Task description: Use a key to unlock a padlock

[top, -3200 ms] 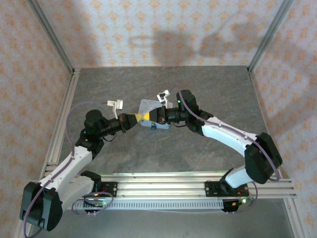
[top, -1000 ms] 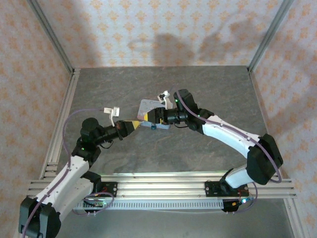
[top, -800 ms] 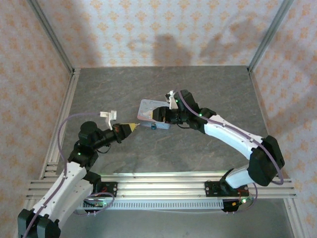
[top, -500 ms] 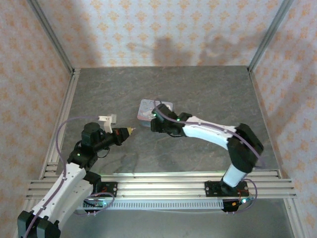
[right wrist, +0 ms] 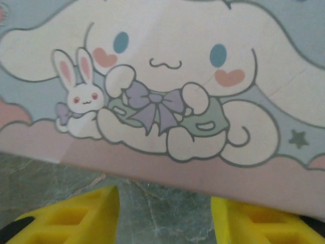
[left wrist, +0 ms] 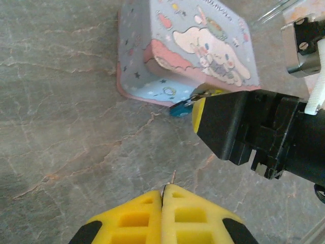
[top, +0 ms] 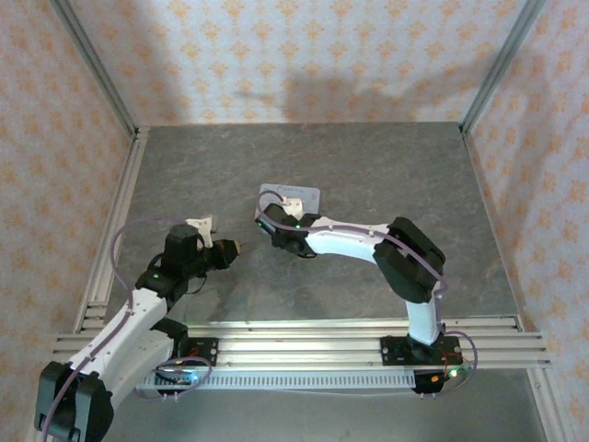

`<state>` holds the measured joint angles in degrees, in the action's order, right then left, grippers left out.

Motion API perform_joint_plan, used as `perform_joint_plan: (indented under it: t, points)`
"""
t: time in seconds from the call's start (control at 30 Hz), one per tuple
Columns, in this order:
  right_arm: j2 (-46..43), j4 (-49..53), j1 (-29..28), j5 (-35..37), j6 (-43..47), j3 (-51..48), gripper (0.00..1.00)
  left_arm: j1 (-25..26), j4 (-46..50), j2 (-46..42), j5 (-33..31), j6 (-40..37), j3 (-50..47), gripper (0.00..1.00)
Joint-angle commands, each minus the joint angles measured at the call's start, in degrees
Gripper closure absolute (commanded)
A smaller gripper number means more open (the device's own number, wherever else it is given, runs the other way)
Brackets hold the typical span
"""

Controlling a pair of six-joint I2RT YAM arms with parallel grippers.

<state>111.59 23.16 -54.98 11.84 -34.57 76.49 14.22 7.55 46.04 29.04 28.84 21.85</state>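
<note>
**Approach of key to lock — step in hand.** In the left-wrist view, the left pincer (left wrist: 162, 193) is seen at the bottom centre with its yellow fingertips pressed together on the key (left wrist: 172, 178), of which a thin sliver alone projects from the seam. The padlock (left wrist: 179, 109) is shown as a small blue body just above the middle of the frame, lying on the grey worktop (left wrist: 61, 127) against the lower edge of the cartoon tin (left wrist: 193, 40). Key and padlock are well apart, with bare stone between them.

In the right-wrist view, the right pincer (right wrist: 165, 213) is shown spread, a yellow finger in each bottom corner; nothing is gripped between them, and the tin's printed face lies just beyond. From the left wrist, one yellow tip of that pincer is seen just beside the padlock, though contact cannot be confirmed.

**Next move — as judged.** The padlock is probably to be steadied first. The key tip must then be carried up-frame and lined up with the keyway, whose position cannot be made out; little tolerance is expected.
</note>
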Motion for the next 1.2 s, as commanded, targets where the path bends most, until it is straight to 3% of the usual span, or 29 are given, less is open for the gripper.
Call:
perform_joint_plan:
  t: [0.0,0.7,0.77,0.87,1.03,1.17]
  points:
    - [3.32,1.85,-0.38,3.61,-3.15,2.18,0.50,-0.06,-2.51,0.77,-1.75,-0.53,-0.84,1.00]
    - [8.78,-4.83,-0.48,10.96,-3.37,5.12,0.52,-0.12,-2.05,-2.22,-0.30,-2.76,-3.39,1.00]
    - [9.82,-4.26,-0.57,11.28,-2.99,6.35,0.58,-0.10,-2.01,-2.51,-0.13,-2.95,-3.47,1.00]
    - [10.54,-4.67,-0.48,11.22,-2.32,7.11,0.76,-0.09,-1.67,-2.62,0.10,-3.25,-3.71,1.00]
    - [9.02,-5.79,-0.48,10.52,0.32,6.73,0.98,-0.06,-1.57,-3.38,1.04,-4.07,-4.19,1.00]
    - [4.34,-6.60,0.27,5.62,3.36,4.68,1.00,-0.08,-1.67,-4.70,2.03,-5.59,-4.61,1.00]
